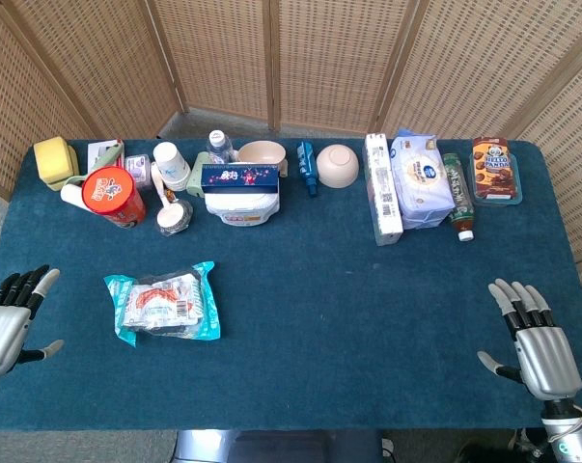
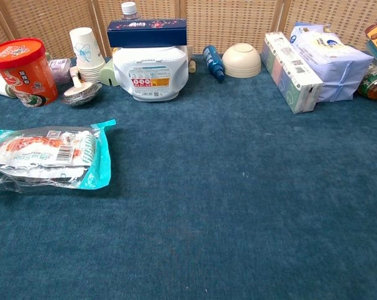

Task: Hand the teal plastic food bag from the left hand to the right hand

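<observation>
The teal plastic food bag [image 1: 163, 305] lies flat on the blue tablecloth, left of centre; its clear window shows red-and-white packed food. The chest view has the bag [image 2: 47, 156] at its left edge. My left hand [image 1: 9, 316] hovers at the table's near left corner, fingers spread and holding nothing, a short way left of the bag. At the near right corner my right hand [image 1: 534, 338] is also spread and holds nothing, far from the bag. Neither hand shows in the chest view.
Along the far edge stand a red cup [image 1: 114, 196], a paper cup [image 1: 172, 164], a white tub with a dark blue box [image 1: 240, 192] on it, a beige bowl [image 1: 337, 165], tissue packs [image 1: 406, 183], a green bottle [image 1: 457, 196] and a cookie box [image 1: 492, 169].
</observation>
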`<state>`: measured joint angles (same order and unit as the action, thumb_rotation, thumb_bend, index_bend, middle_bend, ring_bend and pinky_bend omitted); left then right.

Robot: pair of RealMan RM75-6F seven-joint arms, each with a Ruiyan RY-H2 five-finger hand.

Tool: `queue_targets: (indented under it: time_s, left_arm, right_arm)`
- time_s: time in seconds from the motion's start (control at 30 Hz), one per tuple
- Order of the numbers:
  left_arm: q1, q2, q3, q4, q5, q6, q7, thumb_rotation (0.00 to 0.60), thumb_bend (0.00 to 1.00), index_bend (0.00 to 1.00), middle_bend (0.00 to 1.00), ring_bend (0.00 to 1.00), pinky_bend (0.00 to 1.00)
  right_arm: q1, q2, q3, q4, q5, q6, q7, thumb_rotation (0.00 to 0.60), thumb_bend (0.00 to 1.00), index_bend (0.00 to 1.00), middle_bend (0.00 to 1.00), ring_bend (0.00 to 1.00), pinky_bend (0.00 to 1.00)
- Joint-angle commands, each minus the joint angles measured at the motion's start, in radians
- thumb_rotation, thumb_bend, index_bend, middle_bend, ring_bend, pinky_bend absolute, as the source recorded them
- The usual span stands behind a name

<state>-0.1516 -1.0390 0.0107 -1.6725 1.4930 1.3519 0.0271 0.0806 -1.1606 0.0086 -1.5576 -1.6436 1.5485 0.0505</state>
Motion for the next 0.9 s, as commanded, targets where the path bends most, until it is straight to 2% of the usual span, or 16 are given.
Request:
queue_targets:
  time_s: [0.03, 0.27, 0.43, 0.7, 0.9]
  left_arm:
    - [-0.001, 0.001, 0.000, -0.002, -0.001, -0.004, -0.001, 0.600, 0.00, 0.00, 0.00, 0.00, 0.00]
    - [-0.012, -0.001, 0.003, -0.009, -0.004, -0.029, 0.000, 0.600, 0.00, 0.00, 0.00, 0.00, 0.00]
    - [-0.051, -0.030, -0.008, -0.021, -0.030, -0.097, 0.010, 0.600, 0.00, 0.00, 0.00, 0.00, 0.00]
    - [-0.140, -0.109, -0.049, -0.029, -0.113, -0.227, 0.093, 0.600, 0.00, 0.00, 0.00, 0.00, 0.00]
    - [-0.198, -0.162, -0.074, -0.029, -0.219, -0.322, 0.162, 0.600, 0.00, 0.00, 0.00, 0.00, 0.00]
  right_arm:
    - [0.001, 0.001, -0.001, 0.000, -0.001, -0.002, -0.001, 0.600, 0.00, 0.00, 0.00, 0.00, 0.05]
    - [-0.001, 0.004, -0.001, -0.006, -0.003, 0.001, -0.001, 0.600, 0.00, 0.00, 0.00, 0.00, 0.05]
    - [-0.003, 0.010, 0.003, -0.011, 0.001, 0.006, 0.009, 0.600, 0.00, 0.00, 0.00, 0.00, 0.05]
    - [-0.003, 0.015, 0.003, -0.012, 0.005, 0.000, 0.016, 0.600, 0.00, 0.00, 0.00, 0.00, 0.05]
    - [-0.003, 0.018, 0.005, -0.012, 0.010, -0.002, 0.026, 0.600, 0.00, 0.00, 0.00, 0.00, 0.05]
